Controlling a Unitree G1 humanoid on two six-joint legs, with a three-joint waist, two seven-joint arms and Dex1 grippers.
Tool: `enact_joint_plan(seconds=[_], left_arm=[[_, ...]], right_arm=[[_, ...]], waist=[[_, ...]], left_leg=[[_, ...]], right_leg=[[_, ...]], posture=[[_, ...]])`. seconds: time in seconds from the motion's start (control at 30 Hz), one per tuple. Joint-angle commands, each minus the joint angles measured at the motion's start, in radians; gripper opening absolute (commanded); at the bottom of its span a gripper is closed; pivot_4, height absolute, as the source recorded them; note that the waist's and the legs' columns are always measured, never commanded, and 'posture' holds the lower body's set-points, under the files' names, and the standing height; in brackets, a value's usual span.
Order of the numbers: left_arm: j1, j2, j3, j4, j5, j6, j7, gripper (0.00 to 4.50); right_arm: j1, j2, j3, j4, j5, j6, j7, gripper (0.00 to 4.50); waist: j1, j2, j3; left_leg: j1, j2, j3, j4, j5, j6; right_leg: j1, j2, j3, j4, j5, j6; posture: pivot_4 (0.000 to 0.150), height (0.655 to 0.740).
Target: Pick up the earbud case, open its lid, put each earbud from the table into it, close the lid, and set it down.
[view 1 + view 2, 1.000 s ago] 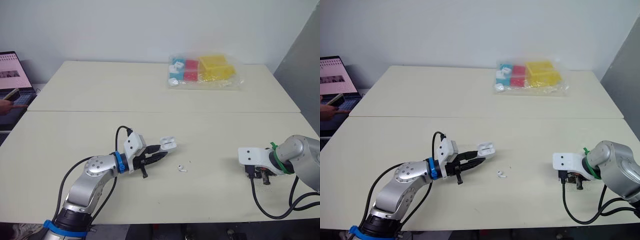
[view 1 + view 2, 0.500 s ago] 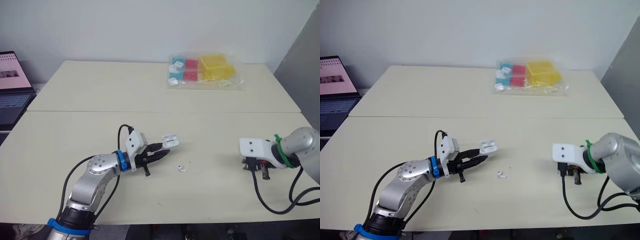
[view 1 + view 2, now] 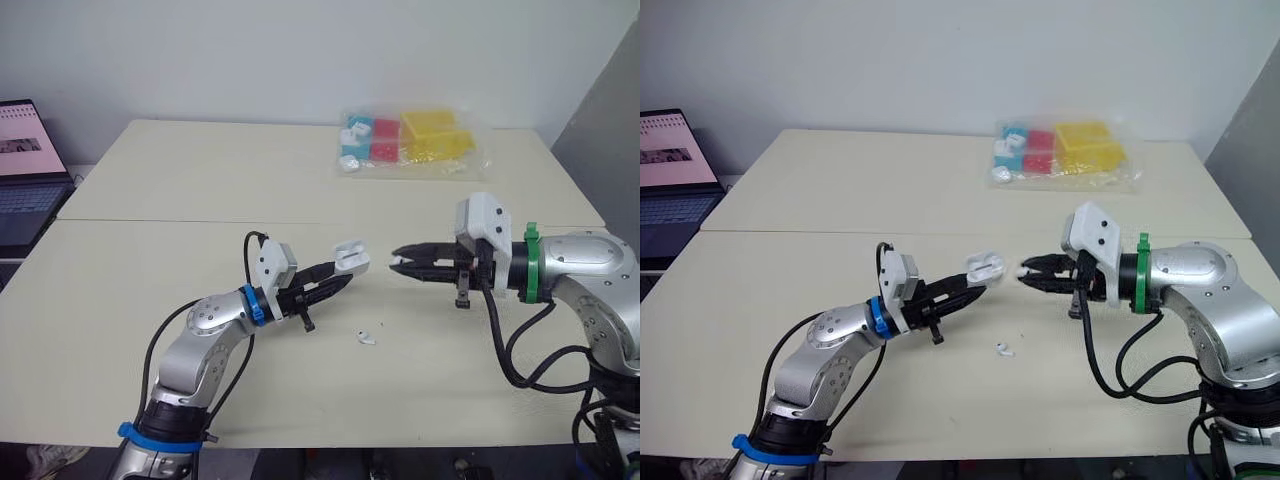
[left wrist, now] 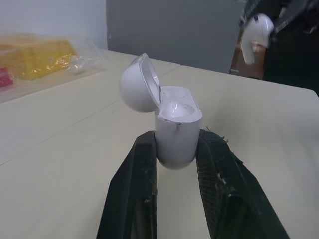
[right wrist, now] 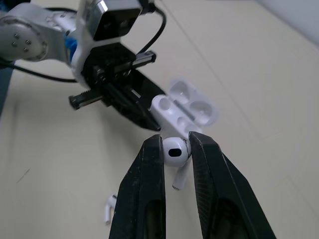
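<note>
Holds the earbud case, lid open, up off the counter in the left gripper, just left of the right gripper pinching one earbud and pointing straight at it, second earbud lying below both.

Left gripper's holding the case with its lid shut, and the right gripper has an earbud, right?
The lid is open, not shut; the left wrist view shows it. The left gripper holds the case, and the right gripper has an earbud.
</note>
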State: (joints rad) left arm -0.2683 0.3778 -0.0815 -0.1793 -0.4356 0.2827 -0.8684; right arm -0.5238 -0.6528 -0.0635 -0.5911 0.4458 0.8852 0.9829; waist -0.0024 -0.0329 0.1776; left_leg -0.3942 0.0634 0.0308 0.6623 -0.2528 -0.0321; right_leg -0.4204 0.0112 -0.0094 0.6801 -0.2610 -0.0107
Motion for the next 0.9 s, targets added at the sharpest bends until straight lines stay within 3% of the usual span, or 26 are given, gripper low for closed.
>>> enact_joint_plan(seconds=[0.03,0.43,0.57,0.9], left_arm=[[-0.04,-0.015,0.016,-0.005,-0.003,-0.033,0.011,0.74],[-0.053,-0.018,0.025,-0.025,-0.021,-0.017,0.024,0.74],[-0.062,-0.017,0.018,-0.057,-0.047,0.024,0.023,0.74],[-0.064,-0.01,0.031,-0.063,-0.058,0.047,0.033,0.74]], right_arm=[[-0.022,0.046,-0.025,-0.028,0.059,-0.03,-0.066,0.37],[-0.05,0.211,0.038,0.017,0.063,-0.156,-0.25,0.37],[0.015,0.273,0.161,0.095,-0.082,-0.318,-0.302,0.37],[0.146,0.242,0.203,0.25,-0.221,-0.586,-0.301,0.37]], waist=[[0.0,0.0,0.0],[-0.001,0.0,0.0],[-0.001,0.0,0.0],[-0.001,0.0,0.0]], left_leg=[[0.0,0.0,0.0,0.0,0.0,0.0],[0.0,0.0,0.0,0.0,0.0,0.0],[0.0,0.0,0.0,0.0,0.0,0.0],[-0.002,0.0,0.0,-0.001,0.0,0.0]], right_leg=[[0.0,0.0,0.0,0.0,0.0,0.0],[0.0,0.001,0.0,0.0,0.0,0.0],[0.0,0.001,0.0,0.0,0.0,0.0],[-0.002,0.0,0.0,-0.001,0.0,0.0]], posture=[[0.15,0.74],[0.15,0.74],[0.15,0.74],[0.15,0.74]])
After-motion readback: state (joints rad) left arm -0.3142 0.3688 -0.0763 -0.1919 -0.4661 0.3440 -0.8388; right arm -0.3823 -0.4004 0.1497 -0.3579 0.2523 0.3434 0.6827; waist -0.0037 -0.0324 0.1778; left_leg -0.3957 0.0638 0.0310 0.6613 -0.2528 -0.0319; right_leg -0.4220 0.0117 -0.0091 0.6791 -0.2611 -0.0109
